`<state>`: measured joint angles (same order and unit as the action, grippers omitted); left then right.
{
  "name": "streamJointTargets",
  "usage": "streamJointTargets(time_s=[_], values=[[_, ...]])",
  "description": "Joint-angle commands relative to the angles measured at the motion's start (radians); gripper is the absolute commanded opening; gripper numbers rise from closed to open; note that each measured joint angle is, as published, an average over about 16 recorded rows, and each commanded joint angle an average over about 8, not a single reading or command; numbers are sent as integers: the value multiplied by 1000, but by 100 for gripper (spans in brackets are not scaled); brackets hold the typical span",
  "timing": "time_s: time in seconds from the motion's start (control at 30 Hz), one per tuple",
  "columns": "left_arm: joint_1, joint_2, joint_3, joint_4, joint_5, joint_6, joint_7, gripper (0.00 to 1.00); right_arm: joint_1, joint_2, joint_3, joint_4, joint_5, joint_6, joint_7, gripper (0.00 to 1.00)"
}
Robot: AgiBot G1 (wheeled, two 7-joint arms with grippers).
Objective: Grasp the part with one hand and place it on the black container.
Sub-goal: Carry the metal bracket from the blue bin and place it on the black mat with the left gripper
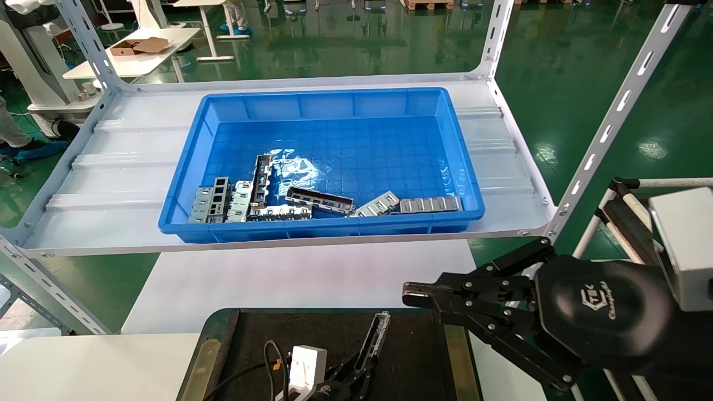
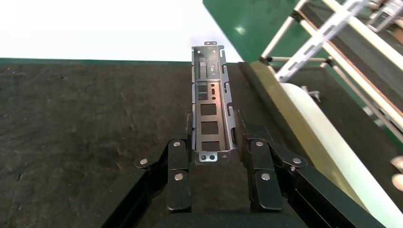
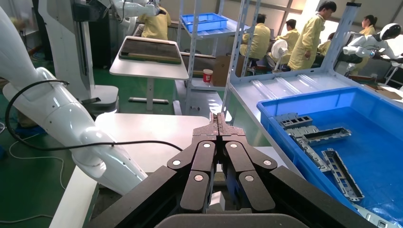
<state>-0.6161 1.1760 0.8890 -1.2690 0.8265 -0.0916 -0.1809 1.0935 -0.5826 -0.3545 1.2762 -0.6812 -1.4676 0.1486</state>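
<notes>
The part (image 2: pixel 210 102), a long light-grey channel strip with rectangular cut-outs, is held in the air above the black container (image 2: pixel 85 123) near its brass-coloured right strip. My left gripper (image 2: pixel 214 116) is shut on the part's near end, one finger against each side wall. In the head view the part (image 1: pixel 377 334) is held above the black container (image 1: pixel 262 334) with the left gripper (image 1: pixel 356 374) at the bottom edge. My right gripper (image 1: pixel 415 295) is shut and empty, hovering above the container's right rim; its closed fingertips also show in the right wrist view (image 3: pixel 218 118).
A deep blue bin (image 1: pixel 334 100) on the white shelf rack holds several grey metal pieces (image 1: pixel 267 195) along its near wall. Slotted rack uprights (image 1: pixel 618 111) stand at the right. A white box with a cable (image 1: pixel 306 365) is over the container. A white table (image 1: pixel 289 278) lies beneath.
</notes>
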Motion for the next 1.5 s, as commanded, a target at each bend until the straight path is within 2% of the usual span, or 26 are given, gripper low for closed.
streamJointTargets(time_s=[0.03, 0.27, 0.57, 0.9, 1.0, 1.07, 1.13, 1.2, 1.23, 1.3, 1.33, 1.4, 1.5], values=[[-8, 17, 10, 14, -7, -31, -2, 0, 0, 0, 0, 0, 0, 0, 0, 0], [-38, 75, 22, 91, -9, -67, 3, 0, 0, 0, 0, 0, 0, 0, 0, 0], [-41, 150, -12, 173, 29, -90, -1, 0, 0, 0, 0, 0, 0, 0, 0, 0], [-39, 173, -16, 195, 60, -111, -39, 0, 0, 0, 0, 0, 0, 0, 0, 0], [-39, 174, -8, 197, 66, -121, -54, 0, 0, 0, -1, 0, 0, 0, 0, 7], [-39, 175, -1, 199, 69, -128, -65, 2, 0, 0, -1, 0, 0, 0, 0, 21], [-40, 176, 7, 202, 70, -136, -76, 8, 0, 0, -1, 0, 0, 0, 0, 44], [-41, 176, 15, 204, 71, -144, -88, 19, 0, 0, -1, 0, 0, 0, 0, 68], [-42, 176, 20, 205, 72, -147, -94, 26, 0, 0, -1, 0, 0, 0, 0, 78], [-44, 176, 28, 206, 74, -154, -106, 49, 0, 0, -1, 0, 0, 0, 0, 94], [-45, 176, 33, 206, 75, -158, -112, 59, 0, 0, -1, 0, 0, 0, 0, 99], [-47, 176, 41, 206, 77, -165, -124, 78, 0, 0, -1, 0, 0, 0, 0, 100], [-50, 175, 53, 206, 81, -174, -142, 97, 0, 0, -1, 0, 1, 0, 0, 100]])
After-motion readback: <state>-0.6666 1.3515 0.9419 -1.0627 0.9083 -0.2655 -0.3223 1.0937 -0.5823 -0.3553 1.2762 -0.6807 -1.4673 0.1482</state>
